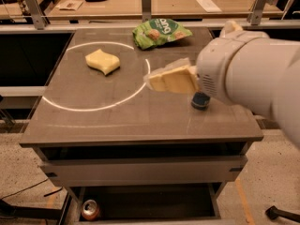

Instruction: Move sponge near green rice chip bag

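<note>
Hovering pincer (pixel 153 81) apart from sponge (pixel 102 61), grip unclear | can (pixel 200 100) under arm (pixel 243 69) | green rice chip bag (pixel 161 33) behind

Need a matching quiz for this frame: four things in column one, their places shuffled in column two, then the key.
Things
1. pale yellow wavy-edged foam sponge
2. bright green glossy rice chip bag
3. blue drink can
4. robot's gripper

Places
A. in the air over the right edge of the white ring
B. at the far edge of the grey table, outside the ring
C. inside the ring, towards its far side
D. on the table's right side, partly hidden behind the white arm

Pairs: 1-C, 2-B, 3-D, 4-A
</note>
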Available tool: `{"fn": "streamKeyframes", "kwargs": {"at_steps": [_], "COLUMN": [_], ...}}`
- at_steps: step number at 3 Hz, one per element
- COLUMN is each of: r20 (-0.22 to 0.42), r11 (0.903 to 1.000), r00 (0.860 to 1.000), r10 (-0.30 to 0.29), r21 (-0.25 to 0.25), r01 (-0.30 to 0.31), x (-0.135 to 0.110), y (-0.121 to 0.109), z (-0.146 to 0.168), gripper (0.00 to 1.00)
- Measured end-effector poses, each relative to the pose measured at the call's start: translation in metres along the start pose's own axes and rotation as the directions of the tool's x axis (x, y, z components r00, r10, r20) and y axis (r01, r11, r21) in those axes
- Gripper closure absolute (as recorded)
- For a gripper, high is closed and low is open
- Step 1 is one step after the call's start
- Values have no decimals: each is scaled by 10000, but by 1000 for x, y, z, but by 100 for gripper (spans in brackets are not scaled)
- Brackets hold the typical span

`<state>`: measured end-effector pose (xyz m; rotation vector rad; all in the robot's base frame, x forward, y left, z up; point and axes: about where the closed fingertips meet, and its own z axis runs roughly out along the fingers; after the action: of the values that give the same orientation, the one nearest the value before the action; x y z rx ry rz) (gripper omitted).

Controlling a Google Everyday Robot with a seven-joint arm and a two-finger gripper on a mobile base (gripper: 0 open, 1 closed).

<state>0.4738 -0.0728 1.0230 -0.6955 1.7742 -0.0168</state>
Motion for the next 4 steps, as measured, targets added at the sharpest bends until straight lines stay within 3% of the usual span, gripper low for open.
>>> {"fn": "streamKeyframes", "kwargs": {"at_steps": [1, 4], "r20": [105, 62], "r11": [9945, 9906], "r00": [9955, 9912], "r10": [944, 1321], "r21": [439, 341], "r01": [-947, -1322], "x": [-12, -12], "y": [32, 42], "z": [-14, -11], "gripper": [0, 0]}}
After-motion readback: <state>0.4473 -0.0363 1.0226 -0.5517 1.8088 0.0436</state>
